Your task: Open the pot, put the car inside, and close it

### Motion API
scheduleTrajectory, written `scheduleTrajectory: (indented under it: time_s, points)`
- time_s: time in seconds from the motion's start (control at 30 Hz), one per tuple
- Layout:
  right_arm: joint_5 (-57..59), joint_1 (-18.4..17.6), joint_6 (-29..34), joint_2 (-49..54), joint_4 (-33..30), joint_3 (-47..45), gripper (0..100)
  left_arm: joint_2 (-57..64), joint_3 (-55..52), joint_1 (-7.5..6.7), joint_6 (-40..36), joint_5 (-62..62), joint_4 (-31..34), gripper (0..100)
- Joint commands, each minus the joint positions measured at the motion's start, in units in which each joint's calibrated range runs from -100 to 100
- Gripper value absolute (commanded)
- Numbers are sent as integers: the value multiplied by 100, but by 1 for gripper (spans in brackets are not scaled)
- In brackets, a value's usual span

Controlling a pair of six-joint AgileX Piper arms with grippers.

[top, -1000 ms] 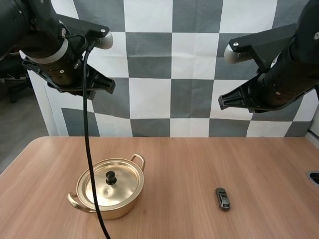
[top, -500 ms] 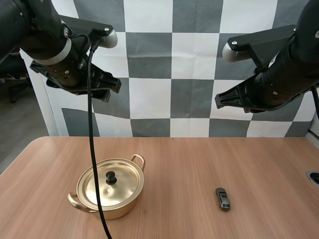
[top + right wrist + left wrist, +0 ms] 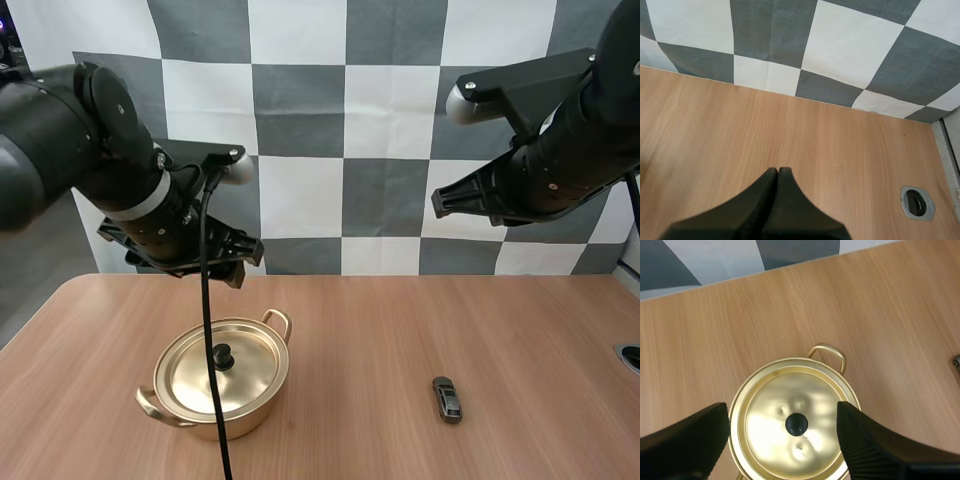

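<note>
A gold pot (image 3: 222, 378) with its lid on and a black knob (image 3: 222, 354) stands on the table's left side. A small dark toy car (image 3: 447, 399) lies on the right side, apart from the pot. My left arm (image 3: 165, 215) hangs low behind and above the pot. Seen from the left wrist, my left gripper (image 3: 781, 409) is open, its fingers (image 3: 690, 440) spread wide over the lid (image 3: 795, 430) and touching nothing. My right arm (image 3: 550, 165) is held high above the car's side. My right gripper (image 3: 777, 172) is shut on nothing over bare wood.
The wooden table (image 3: 380, 320) runs wide between pot and car. A metal-ringed hole (image 3: 630, 357) sits at the table's right edge, also near the right gripper as the same hole (image 3: 916, 202). The car's end (image 3: 957, 361) peeks in beyond the pot.
My left arm has come down and a little to the right, now close above the pot. The right arm has hardly moved. Pot and car lie as before.
</note>
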State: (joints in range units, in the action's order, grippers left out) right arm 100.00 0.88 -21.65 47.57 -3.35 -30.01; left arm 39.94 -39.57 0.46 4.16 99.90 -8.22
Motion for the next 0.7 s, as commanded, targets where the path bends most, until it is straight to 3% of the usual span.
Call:
scheduleTrajectory:
  time_s: [0.0, 0.67]
  points:
    - [0, -1, 4, 2, 3, 5, 0, 1, -181, -4, 4, 10, -5, 100]
    - [0, -1, 4, 2, 3, 5, 0, -355, -1030, -4, 229, 10, -26, 100]
